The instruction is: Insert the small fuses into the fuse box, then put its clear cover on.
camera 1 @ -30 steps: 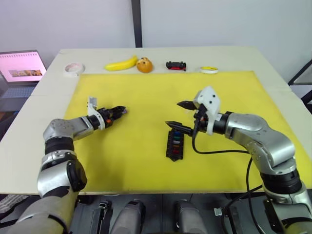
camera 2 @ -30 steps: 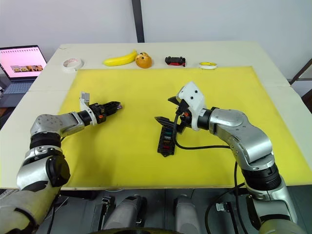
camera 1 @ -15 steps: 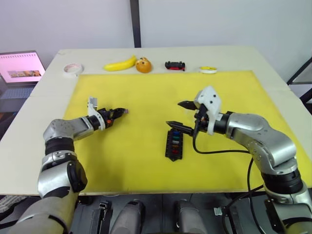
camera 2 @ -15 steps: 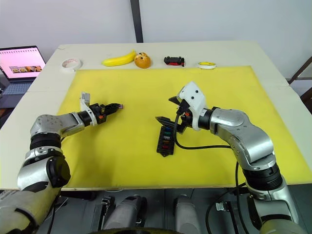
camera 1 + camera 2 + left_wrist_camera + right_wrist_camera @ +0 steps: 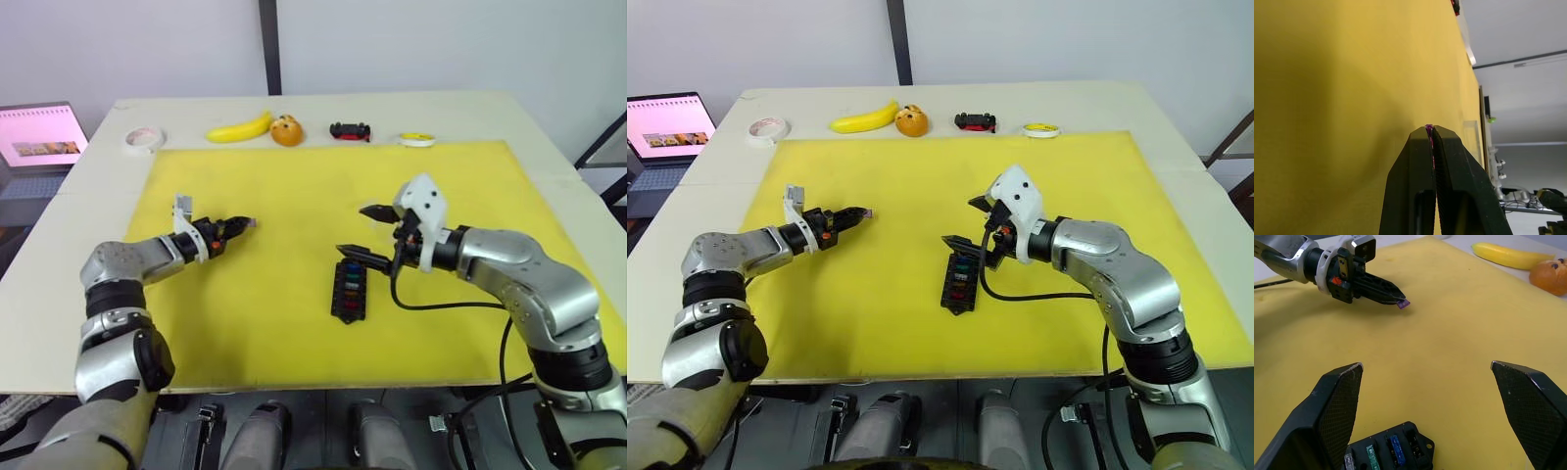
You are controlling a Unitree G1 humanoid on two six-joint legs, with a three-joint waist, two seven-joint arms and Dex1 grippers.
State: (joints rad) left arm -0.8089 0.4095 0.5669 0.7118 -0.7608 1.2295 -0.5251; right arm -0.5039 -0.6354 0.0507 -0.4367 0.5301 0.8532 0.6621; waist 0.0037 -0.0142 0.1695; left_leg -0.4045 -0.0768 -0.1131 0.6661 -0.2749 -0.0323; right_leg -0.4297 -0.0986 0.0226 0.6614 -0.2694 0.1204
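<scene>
We are holding our left gripper (image 5: 247, 224) out over the left part of the yellow mat (image 5: 294, 186), its two black fingers pressed together on a small purple fuse (image 5: 1404, 303) that is sticking out just past the tips. In the left wrist view the fuse is showing as a thin purple sliver between the pads.

We are keeping our right gripper (image 5: 364, 233) over the middle of the mat with its jaws spread wide apart and gripping nothing. The fuse box (image 5: 350, 290) is lying flat on the mat just near of that gripper, and several coloured fuses are sitting in its slots; in the right wrist view we are seeing a grey, a teal and a blue one in a row. The two grippers are well apart, pointing toward each other.

Along the far edge of the table a banana (image 5: 240, 128), an orange (image 5: 287, 131), a small black-and-red toy car (image 5: 350, 129) and two rolls of tape are lying in a line.
</scene>
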